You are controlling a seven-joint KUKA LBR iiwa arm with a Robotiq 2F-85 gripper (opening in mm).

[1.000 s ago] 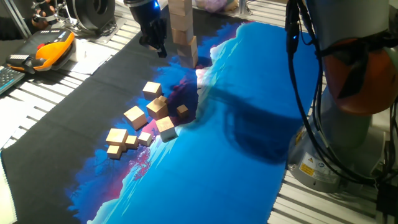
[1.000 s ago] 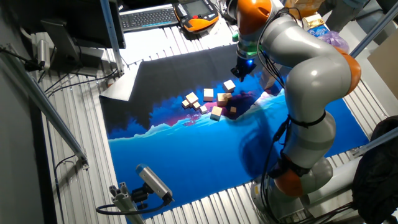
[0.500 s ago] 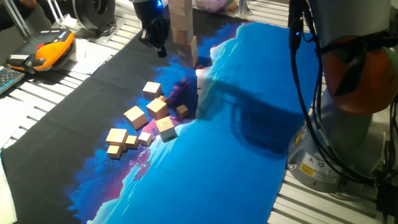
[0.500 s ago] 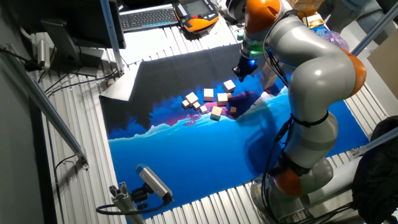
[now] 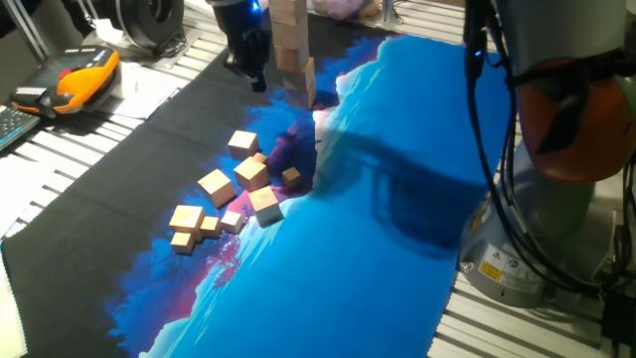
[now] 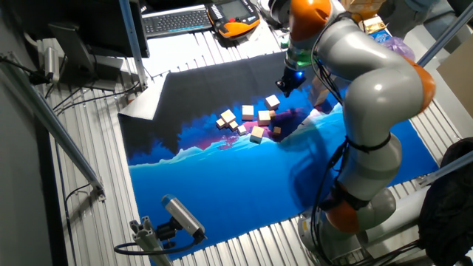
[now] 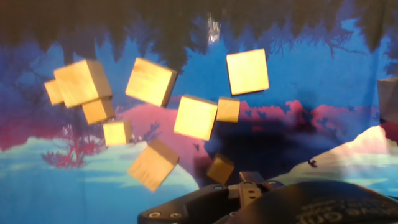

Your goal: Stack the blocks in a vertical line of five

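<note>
In one fixed view, stacked blocks (image 5: pixel 292 45) beside the fingers (image 5: pixel 248 72), grip state unclear; hand view only loose blocks (image 7: pixel 195 117).

A: Where is the stack (image 5: pixel 292 50)?
B: At the far end of the mat (image 5: pixel 397 199), running up out of the top of one fixed view. The claw (image 5: pixel 248 65) hangs just to its left, apart from it.

A: And the loose blocks (image 5: pixel 231 194)?
B: Scattered on the mat nearer the camera, in front of the stack. The mat lies on the worktop (image 5: pixel 89 149).

A: Anything beside the mat?
B: A pendant (image 5: pixel 84 80) lies on the worktop, well off to the left.
</note>
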